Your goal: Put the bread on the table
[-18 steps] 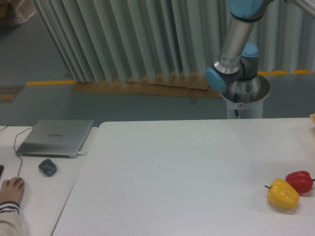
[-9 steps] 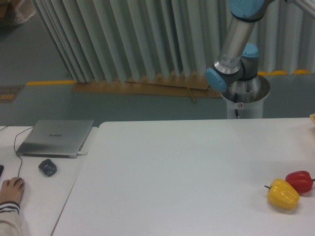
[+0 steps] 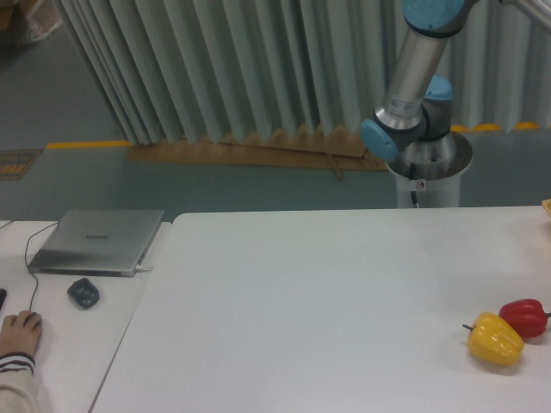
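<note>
The large white table [image 3: 310, 301] fills the middle and right of the camera view. The bread is out of view. Only the arm's base and lower links [image 3: 411, 86] show, behind the table's far edge at the upper right. The arm runs out of the frame at the top. The gripper is out of view.
A yellow pepper [image 3: 495, 339] and a red pepper [image 3: 525, 317] lie touching near the table's right edge. A tan object's corner [image 3: 547, 206] shows at the far right edge. On the narrower left desk are a closed laptop [image 3: 96, 240], a mouse [image 3: 83, 292] and a person's hand [image 3: 19, 331].
</note>
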